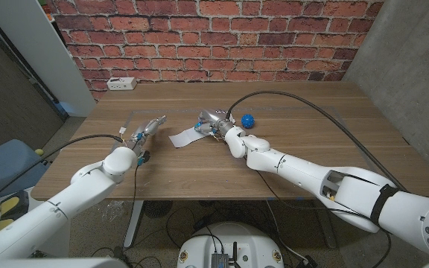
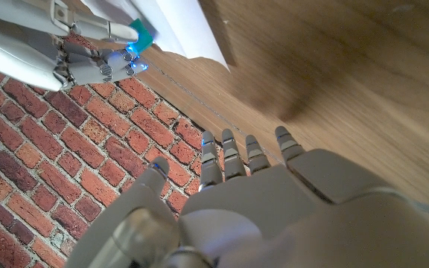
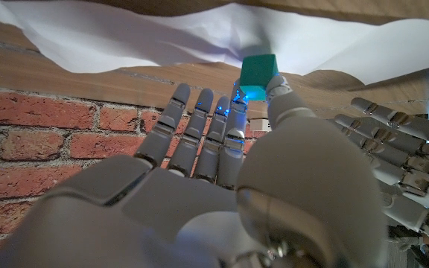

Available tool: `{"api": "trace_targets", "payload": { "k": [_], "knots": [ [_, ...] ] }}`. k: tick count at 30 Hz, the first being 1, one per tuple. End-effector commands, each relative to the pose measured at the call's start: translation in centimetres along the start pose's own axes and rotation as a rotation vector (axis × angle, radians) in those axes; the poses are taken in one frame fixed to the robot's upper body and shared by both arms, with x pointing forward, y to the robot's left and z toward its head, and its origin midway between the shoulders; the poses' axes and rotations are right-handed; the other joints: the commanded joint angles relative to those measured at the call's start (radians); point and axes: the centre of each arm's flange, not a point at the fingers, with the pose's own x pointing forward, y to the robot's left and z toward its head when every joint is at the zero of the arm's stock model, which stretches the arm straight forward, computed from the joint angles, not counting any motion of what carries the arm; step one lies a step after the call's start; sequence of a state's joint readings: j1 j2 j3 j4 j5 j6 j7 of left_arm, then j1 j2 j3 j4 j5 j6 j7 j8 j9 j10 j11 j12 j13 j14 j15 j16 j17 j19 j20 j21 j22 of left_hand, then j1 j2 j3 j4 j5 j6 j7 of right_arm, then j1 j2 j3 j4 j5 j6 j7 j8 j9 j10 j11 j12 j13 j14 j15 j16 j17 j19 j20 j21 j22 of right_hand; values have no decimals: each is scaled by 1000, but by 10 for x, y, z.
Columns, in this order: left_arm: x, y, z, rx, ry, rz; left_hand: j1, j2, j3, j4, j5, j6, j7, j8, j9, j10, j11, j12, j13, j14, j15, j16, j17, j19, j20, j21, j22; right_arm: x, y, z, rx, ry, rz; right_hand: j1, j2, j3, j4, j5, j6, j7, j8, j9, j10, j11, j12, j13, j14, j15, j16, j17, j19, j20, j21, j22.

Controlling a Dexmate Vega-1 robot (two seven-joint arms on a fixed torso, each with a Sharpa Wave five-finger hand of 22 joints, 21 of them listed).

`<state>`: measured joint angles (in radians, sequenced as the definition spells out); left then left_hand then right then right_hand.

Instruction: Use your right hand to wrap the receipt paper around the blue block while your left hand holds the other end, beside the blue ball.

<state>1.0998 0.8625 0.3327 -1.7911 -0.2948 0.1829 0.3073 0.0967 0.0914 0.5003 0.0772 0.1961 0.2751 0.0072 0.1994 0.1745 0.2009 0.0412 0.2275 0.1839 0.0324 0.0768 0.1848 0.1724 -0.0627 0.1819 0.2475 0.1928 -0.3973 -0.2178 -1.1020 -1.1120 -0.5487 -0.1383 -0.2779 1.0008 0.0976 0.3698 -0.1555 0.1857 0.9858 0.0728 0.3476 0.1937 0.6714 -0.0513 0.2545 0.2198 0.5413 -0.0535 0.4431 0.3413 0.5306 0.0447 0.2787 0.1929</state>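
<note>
The small teal-blue cube block (image 3: 258, 74) sits pinched at the right hand's (image 1: 216, 123) fingers (image 3: 229, 123), against the white receipt paper strip (image 1: 185, 137) on the wooden tabletop (image 1: 289, 104), left of the blue ball (image 1: 247, 120). From the head view the block is hidden. The left hand (image 1: 146, 131), left of the paper, seems loosely spread, holding nothing.

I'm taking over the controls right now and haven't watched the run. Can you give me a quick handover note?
Right hand pinches the small blue-green block against the receipt paper.
Left hand is open, fingers apart, beside the paper and not holding its end.
Blue ball lies on the table just beyond the right hand.
Done: block is at the paper.
Left: left hand takes the free end; right hand wraps the paper round the block.
</note>
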Motion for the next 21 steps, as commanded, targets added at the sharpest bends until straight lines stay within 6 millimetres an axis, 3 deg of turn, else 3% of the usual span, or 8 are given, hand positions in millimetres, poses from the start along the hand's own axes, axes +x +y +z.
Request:
{"api": "trace_targets", "payload": {
  "k": [1,7,10,12,14,17,20,21],
  "knots": [
    [1,1,3,7,5,-8,-3,1,0,3,3,6,0,-4,3,8,1,0,2,-2,1,0,3,-2,2,-1,2,1,6,-9,-28,22,46,35,17,3,-5,3,20,-57,43,16,3,-1,-5,2,-1,-113,-11,2,-5,5,8,2],
    [1,1,5,11,3,-7,-4,0,-1,4,3,5,-1,-6,3,8,2,-1,2,-3,1,0,3,-3,2,-2,2,0,5,-10,-14,22,70,-46,-34,-41,28,4,-53,-68,9,12,-27,6,-22,3,-16,-97,-35,-5,-24,35,0,1],
    [0,1,6,11,1,-8,-5,-1,-2,5,3,4,-1,-6,3,6,-1,-3,2,-4,1,-1,3,-3,2,-3,2,-2,4,-12,-1,22,84,-104,-57,-65,48,14,-123,-80,-29,6,-49,14,-32,4,-24,-82,-54,-8,-42,48,-8,1],
    [0,0,6,11,0,-7,-5,-1,-2,5,3,5,-1,-7,3,7,0,-3,2,-4,1,-1,3,-3,2,-3,2,-3,3,-13,3,25,85,-122,-63,-72,54,20,-167,-85,-53,5,-64,16,-37,5,-26,-76,-61,-10,-47,50,-10,1],
    [-1,0,6,9,0,-8,-6,-1,-2,5,3,5,-2,-7,3,6,-4,-4,2,-3,1,0,3,-3,2,-3,2,-5,2,-14,11,26,84,-146,-71,-83,59,29,-240,-104,-91,3,-89,19,-43,6,-31,-71,-70,-10,-54,55,-14,1],
    [-1,0,6,12,-2,-8,-6,-1,-2,6,3,6,-1,-7,3,7,0,-4,2,-4,1,-1,3,-3,2,-4,2,-7,1,-16,28,23,86,-176,-84,-102,66,33,-301,-115,-124,3,-128,22,-53,8,-42,-65,-76,-4,-64,60,-19,1],
    [-2,-1,7,11,-5,-5,-7,-2,-2,6,3,5,0,-8,3,8,0,-4,2,-3,1,0,3,-3,2,-4,2,-10,-2,-20,80,11,82,-249,-92,-135,99,36,-351,-113,-148,4,-164,36,-56,9,-63,-56,-85,4,-80,65,-26,2],
    [-3,-1,7,12,-4,-4,-7,-2,-3,6,3,5,-1,-8,3,8,0,-4,2,-4,1,-1,3,-3,2,-4,2,-11,-4,-22,113,4,79,-295,-82,-149,124,37,-362,-109,-151,5,-171,48,-53,10,-66,-49,-85,10,-88,68,-29,3]
  ]
}}
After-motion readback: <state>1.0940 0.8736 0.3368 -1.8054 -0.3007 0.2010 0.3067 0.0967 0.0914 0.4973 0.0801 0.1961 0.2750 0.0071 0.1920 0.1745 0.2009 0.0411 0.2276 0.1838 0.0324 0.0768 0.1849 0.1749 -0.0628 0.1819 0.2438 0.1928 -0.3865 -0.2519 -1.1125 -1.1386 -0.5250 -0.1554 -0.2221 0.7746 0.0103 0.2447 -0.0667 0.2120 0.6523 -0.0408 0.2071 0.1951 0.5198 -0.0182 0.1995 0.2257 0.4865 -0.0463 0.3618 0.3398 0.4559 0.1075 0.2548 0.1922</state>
